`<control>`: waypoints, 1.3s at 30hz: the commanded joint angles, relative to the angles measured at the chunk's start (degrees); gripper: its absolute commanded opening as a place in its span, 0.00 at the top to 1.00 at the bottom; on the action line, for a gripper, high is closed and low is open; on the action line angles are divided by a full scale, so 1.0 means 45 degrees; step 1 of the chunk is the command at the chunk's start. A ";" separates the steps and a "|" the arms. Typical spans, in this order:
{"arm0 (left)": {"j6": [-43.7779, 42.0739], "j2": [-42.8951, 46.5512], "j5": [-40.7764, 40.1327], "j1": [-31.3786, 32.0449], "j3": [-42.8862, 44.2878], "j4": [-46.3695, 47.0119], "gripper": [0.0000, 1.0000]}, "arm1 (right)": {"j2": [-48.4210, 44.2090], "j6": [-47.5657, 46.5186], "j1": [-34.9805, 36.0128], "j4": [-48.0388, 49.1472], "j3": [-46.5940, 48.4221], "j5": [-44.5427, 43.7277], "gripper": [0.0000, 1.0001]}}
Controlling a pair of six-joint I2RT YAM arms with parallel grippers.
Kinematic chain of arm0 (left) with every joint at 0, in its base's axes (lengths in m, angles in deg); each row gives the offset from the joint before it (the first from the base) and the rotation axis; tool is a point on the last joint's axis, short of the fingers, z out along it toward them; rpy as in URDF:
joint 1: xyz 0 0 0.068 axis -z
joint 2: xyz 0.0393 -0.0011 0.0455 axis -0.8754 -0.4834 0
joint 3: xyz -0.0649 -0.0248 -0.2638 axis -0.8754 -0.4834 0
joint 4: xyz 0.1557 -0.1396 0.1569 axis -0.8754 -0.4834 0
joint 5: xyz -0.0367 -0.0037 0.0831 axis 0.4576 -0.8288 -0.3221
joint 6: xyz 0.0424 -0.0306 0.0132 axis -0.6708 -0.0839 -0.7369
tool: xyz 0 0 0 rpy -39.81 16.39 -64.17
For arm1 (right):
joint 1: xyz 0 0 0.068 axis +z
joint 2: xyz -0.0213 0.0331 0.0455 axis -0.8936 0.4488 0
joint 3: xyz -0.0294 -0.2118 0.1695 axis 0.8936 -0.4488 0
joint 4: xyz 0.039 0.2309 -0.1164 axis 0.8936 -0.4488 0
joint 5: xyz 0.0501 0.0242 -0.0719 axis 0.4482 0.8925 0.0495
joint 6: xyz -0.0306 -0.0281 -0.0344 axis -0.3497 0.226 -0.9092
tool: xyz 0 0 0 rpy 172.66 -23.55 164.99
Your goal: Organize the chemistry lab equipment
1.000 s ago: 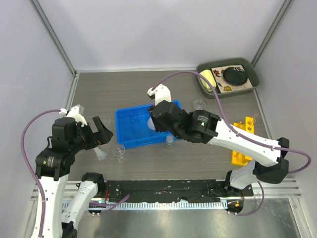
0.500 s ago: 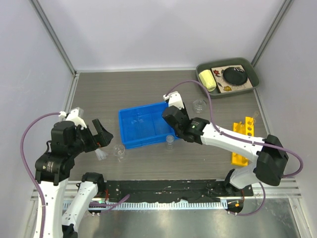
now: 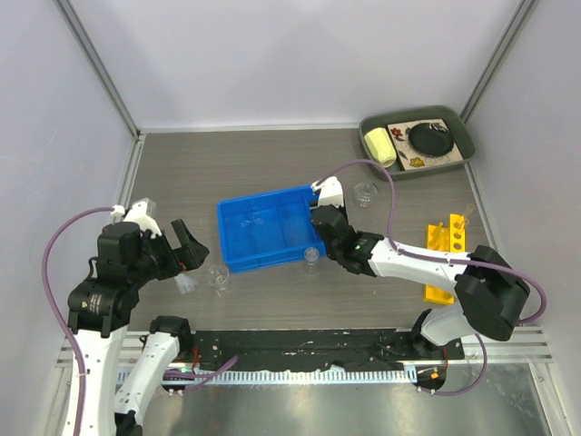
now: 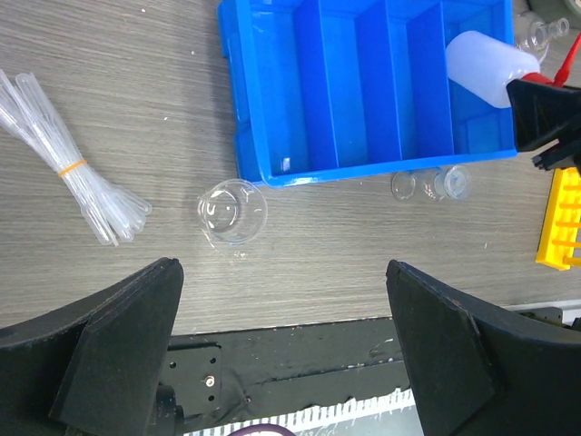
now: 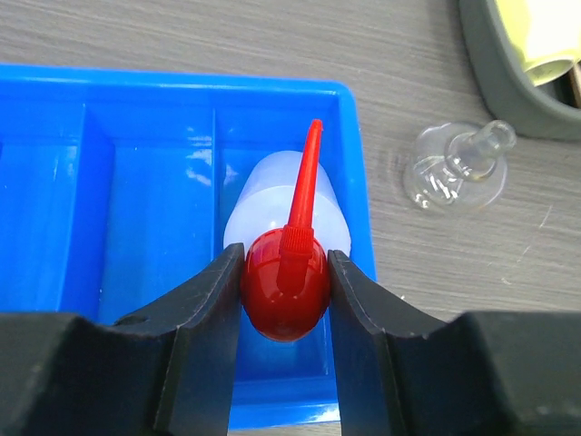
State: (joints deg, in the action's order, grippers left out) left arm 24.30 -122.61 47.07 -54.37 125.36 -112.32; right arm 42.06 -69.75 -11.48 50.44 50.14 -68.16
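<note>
My right gripper (image 5: 284,291) is shut on the red cap of the white squeeze bottle (image 5: 272,213), whose body sits over the rightmost compartment of the blue bin (image 5: 136,182). The top view shows this gripper (image 3: 323,216) at the bin's (image 3: 263,227) right end. A clear flask (image 5: 454,168) lies on the table just right of the bin. My left gripper (image 4: 286,345) hangs open above the near table edge, empty. A glass beaker (image 4: 231,211) and a banded bundle of pipettes (image 4: 64,168) lie beyond it. Small glass pieces (image 4: 431,184) stand by the bin's front wall. The yellow rack (image 3: 445,259) is at the right.
A dark green tray (image 3: 422,141) with a yellow roll and black disc sits at the back right corner; its edge (image 5: 517,64) shows in the right wrist view. The black rail (image 3: 300,350) runs along the near edge.
My right arm has drawn back to the right with the squeeze bottle, from over the bin's middle to its right end. The bin shifted slightly right. The left arm barely moved.
</note>
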 commanded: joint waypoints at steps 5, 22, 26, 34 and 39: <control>-0.0052 0.0133 0.0349 -0.0048 -0.0178 0.0467 0.00 | -0.0077 0.0678 -0.0078 0.4463 -0.2063 -0.0385 0.99; -0.0169 0.0074 0.0252 -0.0048 -0.0353 0.0428 0.00 | -0.0816 0.1323 -0.0059 0.2536 -0.1752 -0.0405 0.31; -0.0189 0.0074 0.0251 -0.0068 -0.0549 0.0525 0.00 | -0.2960 0.0856 0.0233 0.1948 -0.1752 -0.0873 0.21; -0.0170 0.0035 0.0369 -0.0048 -0.0628 0.0740 0.00 | -0.3497 0.0054 0.0176 -0.1210 0.1331 -0.3059 0.17; -0.0170 0.0074 0.0505 -0.0048 -0.0550 0.0643 0.00 | -0.1877 0.1242 -0.1169 -0.3381 0.3574 -0.3280 0.17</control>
State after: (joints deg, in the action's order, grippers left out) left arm 24.24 -122.52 47.68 -54.37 122.41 -111.52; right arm 28.33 -68.13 -12.18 45.90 58.81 -79.54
